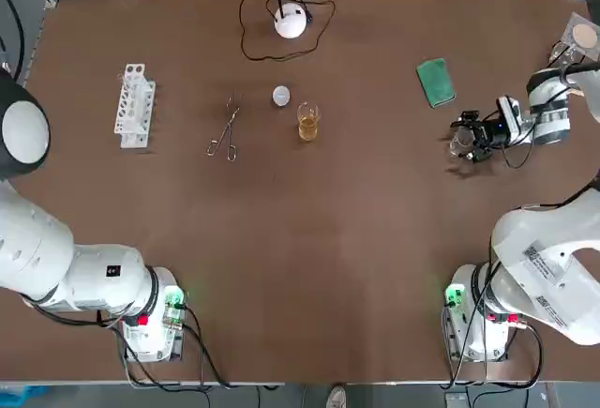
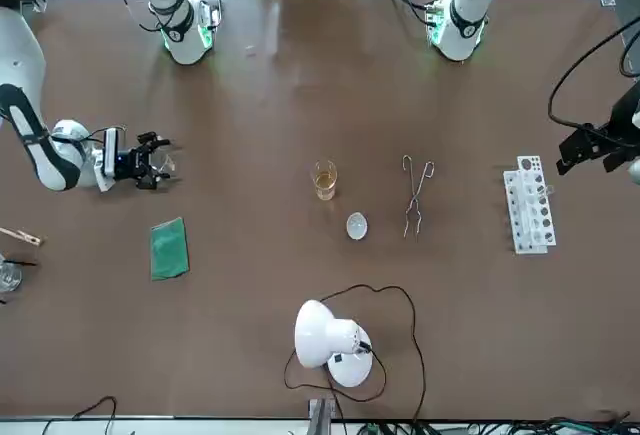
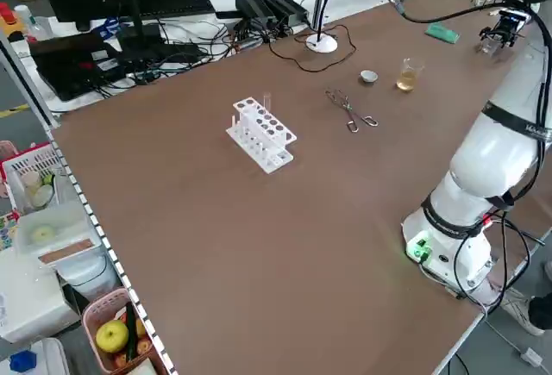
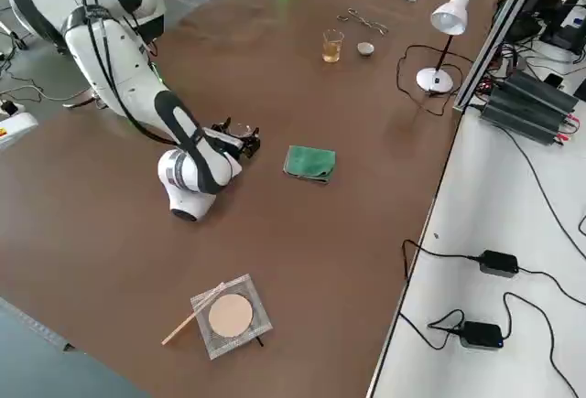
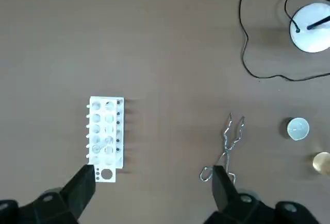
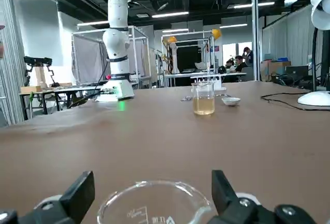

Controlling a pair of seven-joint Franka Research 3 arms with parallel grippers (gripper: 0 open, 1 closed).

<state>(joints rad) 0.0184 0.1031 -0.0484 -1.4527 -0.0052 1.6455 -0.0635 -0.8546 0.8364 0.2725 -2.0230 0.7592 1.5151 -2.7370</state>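
While lying low and level near the table's right edge, brackets an empty glass beaker (image 6: 149, 211) with the right gripper (image 6: 152, 183), fingers spread wide, one on each side of the rim and close to the glass; cannot tell whether touching it. Stands the beaker upright on the brown table (image 1: 356, 239), near a green cloth (image 1: 435, 82) lying farther from the arm bases. Farther left, around mid-table: a beaker of amber liquid (image 1: 307, 123), a small round dish (image 1: 281, 97), metal tongs (image 1: 226, 131). Hangs the left gripper (image 5: 152, 171) high above a white test-tube rack (image 5: 105, 136) at the table's left, fingers wide apart, holding nothing.
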